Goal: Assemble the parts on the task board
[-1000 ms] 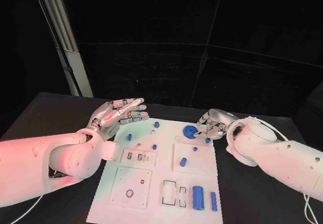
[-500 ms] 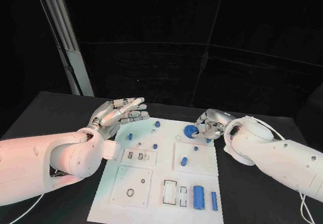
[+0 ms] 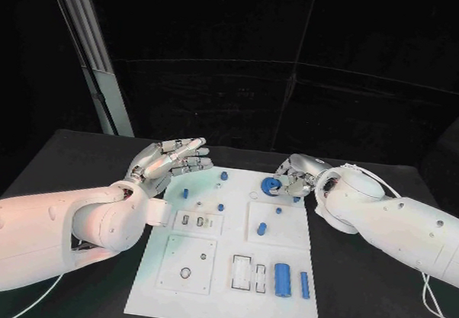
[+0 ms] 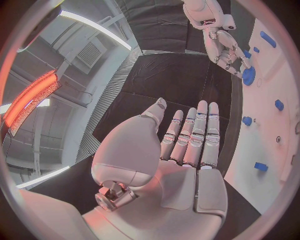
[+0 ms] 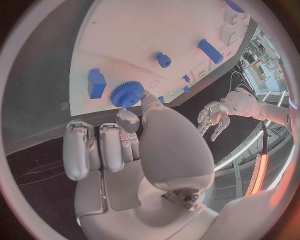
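Observation:
The white task board (image 3: 220, 300) lies in the middle of the black table. A blue gear (image 3: 270, 184) sits near the board's far edge. My right hand (image 3: 298, 174) is beside it, and in the right wrist view its thumb and a fingertip (image 5: 147, 99) are at the rim of the gear (image 5: 127, 94), next to a blue block (image 5: 97, 83). My left hand (image 3: 169, 160) hovers flat and open off the board's far left corner, holding nothing. Its straight fingers (image 4: 189, 135) point at the board (image 4: 275, 135).
Small blue pegs (image 3: 183, 194) (image 3: 220, 208) (image 3: 261, 228) stand on the board's middle. A blue cylinder (image 3: 280, 278) and a blue bar (image 3: 304, 285) lie near its front right. Recessed slots (image 3: 240, 273) mark its front half. Black table surrounds the board.
My right hand has shifted slightly left, closing onto the gear. The gear and my left hand have stayed put.

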You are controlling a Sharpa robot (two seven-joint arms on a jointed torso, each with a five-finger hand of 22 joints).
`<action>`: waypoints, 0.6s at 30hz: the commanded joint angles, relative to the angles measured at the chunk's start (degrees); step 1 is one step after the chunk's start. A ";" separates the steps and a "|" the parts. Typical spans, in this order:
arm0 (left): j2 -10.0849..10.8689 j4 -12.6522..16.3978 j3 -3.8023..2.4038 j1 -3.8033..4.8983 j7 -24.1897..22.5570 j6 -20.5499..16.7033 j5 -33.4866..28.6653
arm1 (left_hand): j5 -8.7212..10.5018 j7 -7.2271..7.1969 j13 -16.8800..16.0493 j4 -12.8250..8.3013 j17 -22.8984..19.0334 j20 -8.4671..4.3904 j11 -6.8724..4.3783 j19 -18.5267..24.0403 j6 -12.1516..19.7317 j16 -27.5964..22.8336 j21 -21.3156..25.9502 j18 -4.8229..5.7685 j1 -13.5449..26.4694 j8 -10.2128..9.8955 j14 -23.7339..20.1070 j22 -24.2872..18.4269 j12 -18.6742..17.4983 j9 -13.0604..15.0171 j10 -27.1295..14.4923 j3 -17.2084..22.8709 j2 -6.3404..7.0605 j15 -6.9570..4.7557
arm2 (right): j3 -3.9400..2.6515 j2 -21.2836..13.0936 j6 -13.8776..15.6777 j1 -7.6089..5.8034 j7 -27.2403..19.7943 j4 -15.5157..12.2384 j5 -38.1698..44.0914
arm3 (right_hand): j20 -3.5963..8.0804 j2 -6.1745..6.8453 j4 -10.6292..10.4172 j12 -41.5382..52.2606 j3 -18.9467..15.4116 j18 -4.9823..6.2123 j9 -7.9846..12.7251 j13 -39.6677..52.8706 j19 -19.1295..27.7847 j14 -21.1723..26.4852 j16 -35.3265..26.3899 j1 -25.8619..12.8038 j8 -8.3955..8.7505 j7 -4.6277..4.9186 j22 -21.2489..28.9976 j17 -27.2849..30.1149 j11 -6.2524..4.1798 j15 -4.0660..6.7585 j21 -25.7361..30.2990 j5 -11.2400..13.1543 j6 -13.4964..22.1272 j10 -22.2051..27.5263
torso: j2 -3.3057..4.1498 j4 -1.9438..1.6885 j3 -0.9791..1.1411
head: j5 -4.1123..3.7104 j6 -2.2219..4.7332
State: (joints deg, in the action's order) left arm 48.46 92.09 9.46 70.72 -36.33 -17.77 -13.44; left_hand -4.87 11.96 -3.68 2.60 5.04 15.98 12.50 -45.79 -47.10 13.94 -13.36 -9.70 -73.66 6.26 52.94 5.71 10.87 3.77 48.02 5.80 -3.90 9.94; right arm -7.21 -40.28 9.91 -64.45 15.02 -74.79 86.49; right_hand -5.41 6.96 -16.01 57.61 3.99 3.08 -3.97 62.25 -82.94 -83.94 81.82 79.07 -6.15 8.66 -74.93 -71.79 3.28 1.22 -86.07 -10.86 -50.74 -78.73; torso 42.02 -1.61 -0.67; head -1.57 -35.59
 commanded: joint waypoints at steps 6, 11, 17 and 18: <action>-0.08 0.01 -0.05 0.09 -0.23 0.80 -0.12 | 0.11 3.12 0.06 -0.33 -0.07 0.05 -0.10 -0.37 -0.17 0.27 0.15 -0.74 -0.16 -0.23 0.34 -0.06 0.31 -0.02 -0.49 0.12 -0.20 -0.13 | -0.04 0.97 -0.45 -0.12 1.29 0.47 3.60 | -0.09 0.30 0.18 0.61 -0.40 -0.72 0.07 0.56 -0.33 -2.90 0.57 0.79 0.12 0.20 -4.20 -0.45 0.23 -0.42 -0.25 0.58 0.58 -0.15 | 0.00 -0.01 -0.01 | 0.07 -0.13; -0.08 0.00 -0.05 0.09 -0.21 0.87 -0.29 | 0.11 3.12 0.06 -0.33 -0.07 0.05 -0.10 -0.37 -0.17 0.27 0.15 -0.74 -0.16 -0.23 0.34 -0.06 0.31 -0.02 -0.49 0.12 -0.20 -0.13 | -0.04 1.37 -0.59 -0.12 1.51 0.67 4.38 | -0.13 0.17 0.40 0.80 -0.24 -0.72 0.05 0.87 -0.32 -2.90 0.64 1.33 0.09 0.22 -4.22 -0.59 0.24 -0.45 -0.26 0.67 0.66 -0.05 | -0.02 0.00 0.02 | 0.07 -0.17; -0.07 0.01 -0.05 0.09 -0.14 0.92 -0.35 | 0.11 3.12 0.06 -0.33 -0.07 0.05 -0.10 -0.37 -0.17 0.27 0.15 -0.74 -0.16 -0.23 0.34 -0.06 0.31 -0.02 -0.49 0.12 -0.20 -0.13 | -0.04 1.68 -0.70 -0.12 1.52 0.91 5.06 | -0.16 -0.72 1.33 1.56 0.58 -0.74 -0.04 1.81 -0.37 -2.87 0.70 2.97 -0.22 0.17 -4.38 -0.71 0.19 -0.43 -0.32 0.61 0.39 -0.02 | -0.01 0.02 0.03 | 0.00 -0.08; -0.08 0.03 -0.05 0.09 -0.12 0.98 -0.36 | 0.11 3.12 0.06 -0.33 -0.07 0.05 -0.10 -0.37 -0.17 0.27 0.15 -0.74 -0.16 -0.23 0.34 -0.06 0.31 -0.02 -0.49 0.12 -0.20 -0.13 | -0.04 1.75 -0.76 -0.12 1.46 1.00 5.17 | -0.15 -1.02 1.72 1.92 0.90 -0.75 -0.08 2.16 -0.40 -2.86 0.70 3.53 -0.36 0.13 -4.45 -0.71 0.14 -0.40 -0.34 0.54 0.21 -0.09 | -0.02 0.02 0.03 | -0.07 -0.02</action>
State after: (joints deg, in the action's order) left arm 48.43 92.05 9.46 70.72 -36.24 -17.68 -13.64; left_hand -4.87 11.96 -3.69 2.60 5.05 15.98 12.50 -45.79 -47.10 13.94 -13.36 -9.70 -73.66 6.26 52.94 5.72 10.86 3.77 48.02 5.80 -3.90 9.94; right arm -7.21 -38.61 9.63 -64.45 16.24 -73.84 90.13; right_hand -5.42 5.99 -14.84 59.16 4.82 3.09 -3.96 64.10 -82.94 -84.04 82.23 81.90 -6.14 8.86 -74.92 -72.45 3.28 1.12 -86.07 -10.32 -50.53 -78.73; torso 42.02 -1.61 -0.66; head -1.49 -35.69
